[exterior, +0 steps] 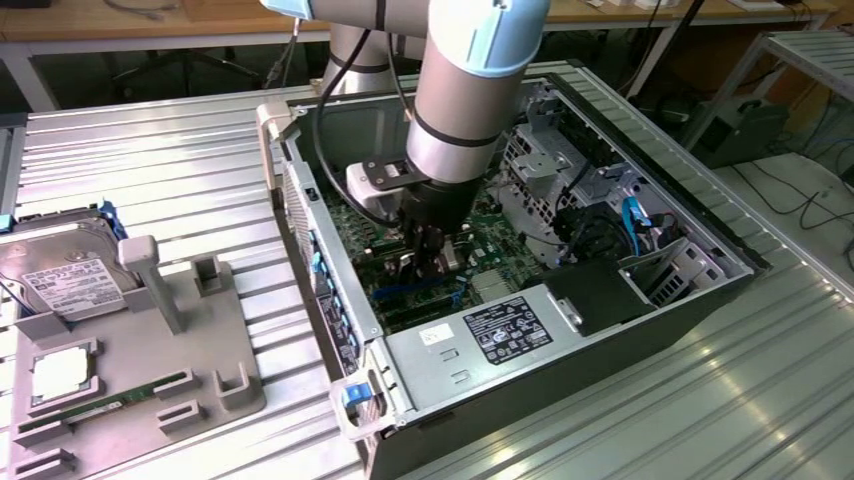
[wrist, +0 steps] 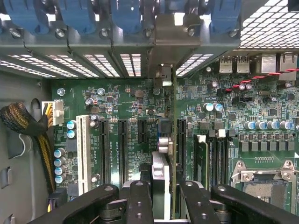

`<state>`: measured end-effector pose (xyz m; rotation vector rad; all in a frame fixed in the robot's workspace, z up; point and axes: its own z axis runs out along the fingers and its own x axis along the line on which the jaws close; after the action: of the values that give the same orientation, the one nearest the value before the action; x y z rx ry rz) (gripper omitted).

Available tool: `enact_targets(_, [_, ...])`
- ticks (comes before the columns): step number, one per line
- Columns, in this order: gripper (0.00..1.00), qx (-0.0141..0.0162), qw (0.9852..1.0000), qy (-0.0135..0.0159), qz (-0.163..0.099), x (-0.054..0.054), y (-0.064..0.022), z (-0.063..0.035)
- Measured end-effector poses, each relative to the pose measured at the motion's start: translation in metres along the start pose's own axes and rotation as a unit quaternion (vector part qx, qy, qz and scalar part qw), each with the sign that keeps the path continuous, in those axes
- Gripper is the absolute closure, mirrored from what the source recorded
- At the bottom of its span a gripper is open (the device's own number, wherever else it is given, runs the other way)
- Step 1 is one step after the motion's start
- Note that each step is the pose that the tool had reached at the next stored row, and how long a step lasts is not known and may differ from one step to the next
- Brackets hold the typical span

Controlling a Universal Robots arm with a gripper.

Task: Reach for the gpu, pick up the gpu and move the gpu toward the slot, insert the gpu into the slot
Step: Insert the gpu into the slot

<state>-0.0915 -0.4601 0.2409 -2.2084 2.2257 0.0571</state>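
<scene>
Robotics lab, robot arm (exterior: 467, 90) over opened PC case (exterior: 694, 300), metal workbench (exterior: 160, 160), wooden desks (exterior: 120, 20)

Open computer case (exterior: 694, 300) on slatted metal table (exterior: 147, 160); hard drive (exterior: 60, 275) in grey holder (exterior: 200, 370) beside it.

I see a green board (wrist: 131, 116) with black slots and one white slot (wrist: 83, 154) beside them. Blue clips (wrist: 126, 16) sit above it. My gripper (wrist: 161, 200) is black. The case (exterior: 534, 345) is silver with a black-and-white label.
</scene>
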Motion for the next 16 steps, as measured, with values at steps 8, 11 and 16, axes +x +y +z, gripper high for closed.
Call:
enact_targets(8, [0.72,-0.0031,1.0,0.0001,0.0,0.0002,0.0,0.0046])
enact_targets(11, [0.72,-0.0031,1.0,0.0,0.0,0.0001,-0.0001,0.0048])
enact_targets(16, [0.72,-0.0031,1.0,0.0,0.0,0.0001,-0.0001,0.0048])
